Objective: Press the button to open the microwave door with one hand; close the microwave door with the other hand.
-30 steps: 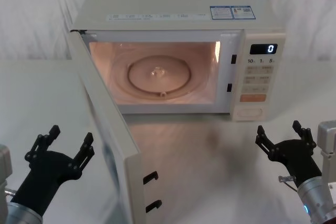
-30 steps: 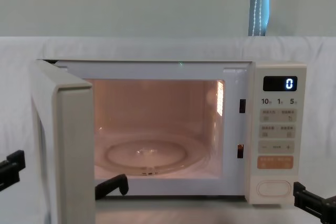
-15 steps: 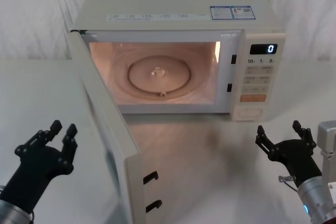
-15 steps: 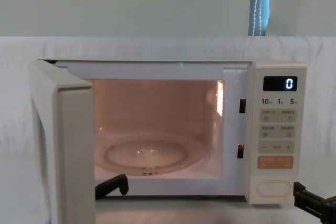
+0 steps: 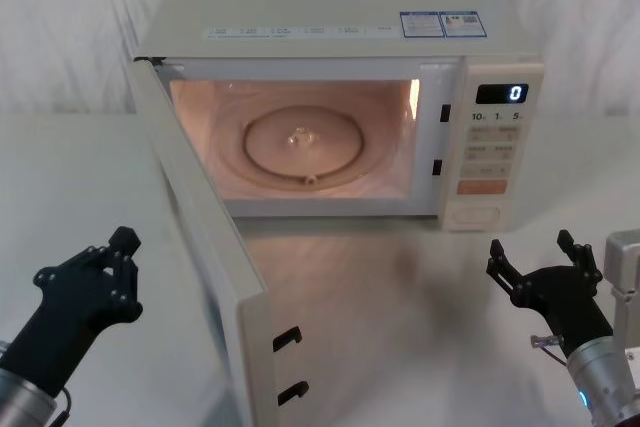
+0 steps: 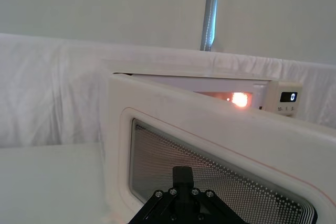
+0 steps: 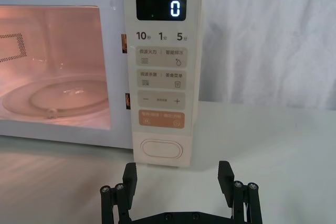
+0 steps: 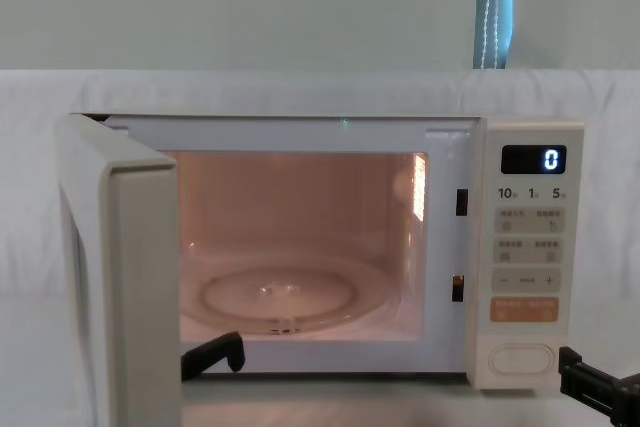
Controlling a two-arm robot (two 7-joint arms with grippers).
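Left gripper (image 5: 118,250) fingers together, outside open door (image 5: 205,247) | right gripper (image 5: 530,259) spread, idle | step: closing | next: push door shut

My table (image 5: 400,297) has a bare white top — on it sits the microwave (image 5: 340,17), its door (image 5: 215,257) swung open over the tabletop.

Left gripper (image 5: 112,252) hangs low with fingers pinched together; right gripper (image 5: 531,257) rests spread apart.
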